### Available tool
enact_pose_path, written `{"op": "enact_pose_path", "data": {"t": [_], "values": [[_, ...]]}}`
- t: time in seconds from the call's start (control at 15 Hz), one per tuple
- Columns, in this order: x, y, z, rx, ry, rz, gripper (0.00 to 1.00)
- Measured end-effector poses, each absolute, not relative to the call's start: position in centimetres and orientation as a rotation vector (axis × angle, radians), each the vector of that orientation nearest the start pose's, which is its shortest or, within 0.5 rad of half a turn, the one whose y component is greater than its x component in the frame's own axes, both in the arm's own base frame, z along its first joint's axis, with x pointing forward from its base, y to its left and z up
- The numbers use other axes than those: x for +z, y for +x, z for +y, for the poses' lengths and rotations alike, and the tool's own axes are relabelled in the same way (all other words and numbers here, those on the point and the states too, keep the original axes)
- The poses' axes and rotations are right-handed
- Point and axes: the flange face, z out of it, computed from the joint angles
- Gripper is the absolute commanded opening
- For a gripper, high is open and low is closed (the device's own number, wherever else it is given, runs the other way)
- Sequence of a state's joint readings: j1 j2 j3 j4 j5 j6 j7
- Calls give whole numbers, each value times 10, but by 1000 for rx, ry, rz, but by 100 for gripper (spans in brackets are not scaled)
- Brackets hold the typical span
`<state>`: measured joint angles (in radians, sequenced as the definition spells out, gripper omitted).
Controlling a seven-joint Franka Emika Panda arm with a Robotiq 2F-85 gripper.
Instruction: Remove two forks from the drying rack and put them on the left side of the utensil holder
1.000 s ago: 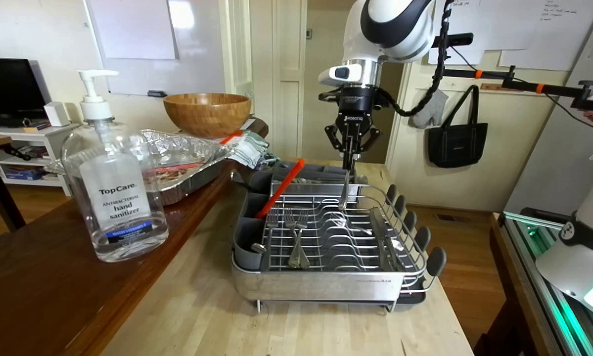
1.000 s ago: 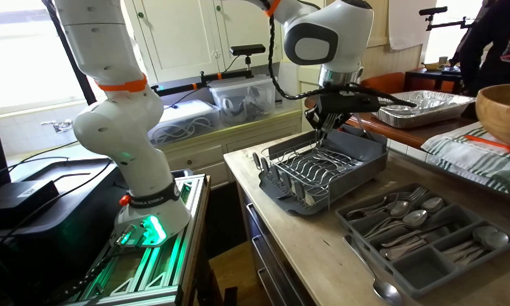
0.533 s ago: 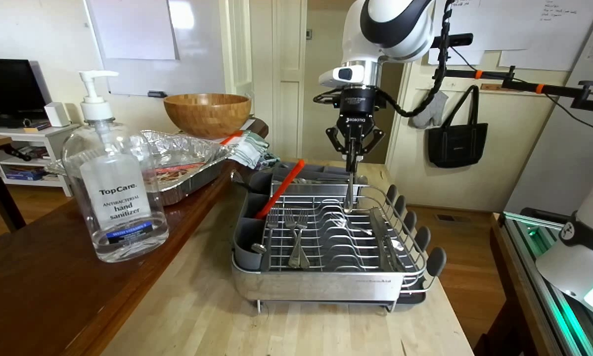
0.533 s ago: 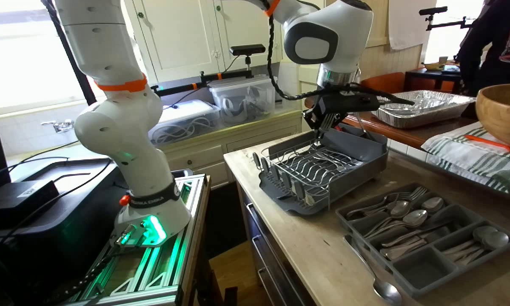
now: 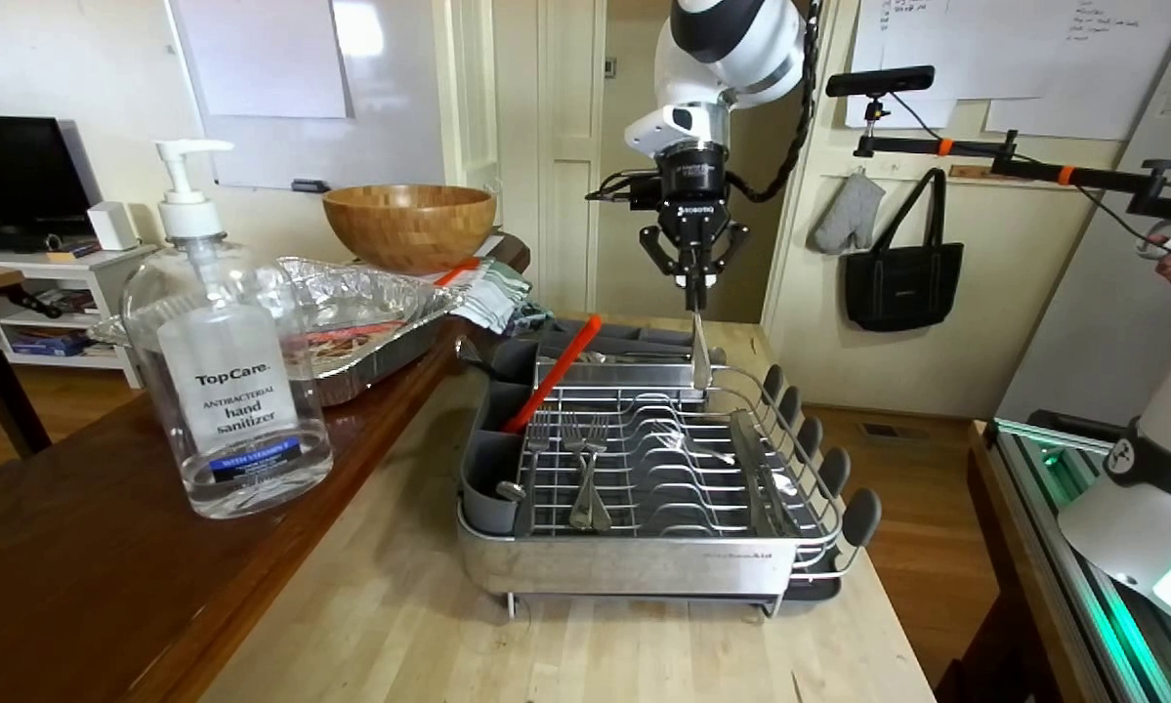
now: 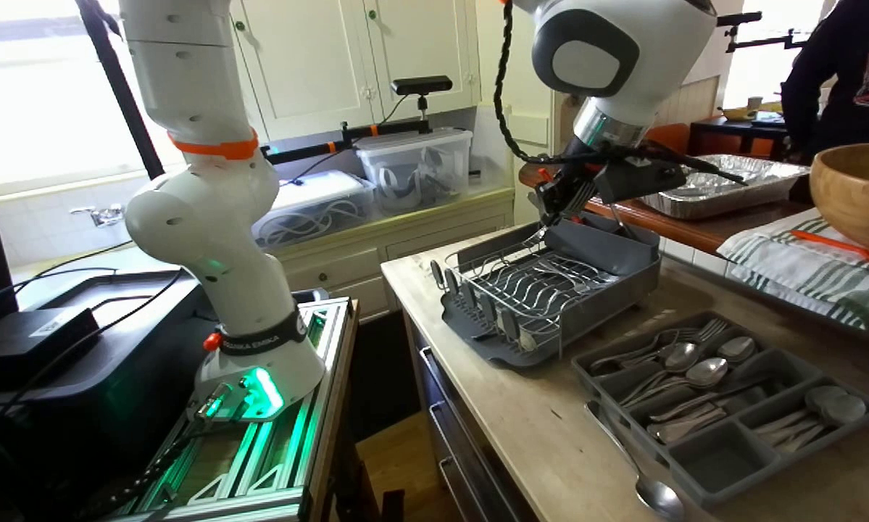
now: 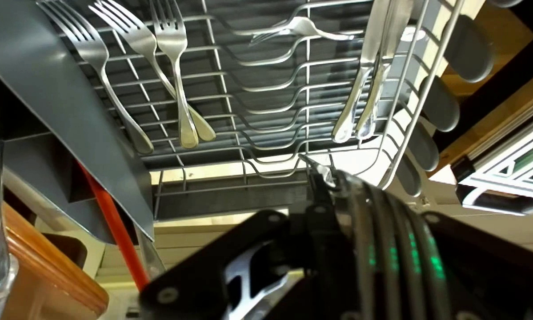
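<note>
My gripper pinches one fork, tines up, handle slanting down. Below me: drying rack, four more forks lying in it.

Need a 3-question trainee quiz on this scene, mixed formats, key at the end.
1. Multiple choice: what does the gripper hold?
A) a spoon
B) a fork
C) a knife

2. True or false: it is held tines down, handle end up.

3. Count: in the wrist view, how many loose forks lie along the left part of the drying rack?

Key:
1. B
2. False; the handle end hangs down.
3. Three, two of them crossing.
</note>
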<state>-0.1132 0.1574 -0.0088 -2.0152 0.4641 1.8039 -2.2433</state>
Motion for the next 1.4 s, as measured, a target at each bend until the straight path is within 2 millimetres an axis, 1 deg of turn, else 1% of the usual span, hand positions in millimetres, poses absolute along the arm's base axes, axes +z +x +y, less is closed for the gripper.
{"op": "enact_pose_path", "data": {"t": [0.13,0.2,0.33,0.4,0.53,0.6,0.67,0.8,0.93,1.07,1.2,1.27,1.4], "values": [[357,553,-41,493,2044,3032,3],[356,558,-46,491,2054,3052,11],[352,571,-56,437,2135,2999,11],[350,575,-58,426,2156,2984,3],[347,578,-58,420,2168,2979,3],[346,576,-56,431,2149,3012,3],[347,572,-54,438,2110,3080,3],[357,566,-57,472,1987,3229,3],[374,563,-70,498,1856,3366,3],[389,560,-89,466,1737,3495,3],[394,561,-104,382,1630,3606,3],[393,563,-110,328,1574,3655,3],[386,569,-119,158,1481,3722,3]]}}
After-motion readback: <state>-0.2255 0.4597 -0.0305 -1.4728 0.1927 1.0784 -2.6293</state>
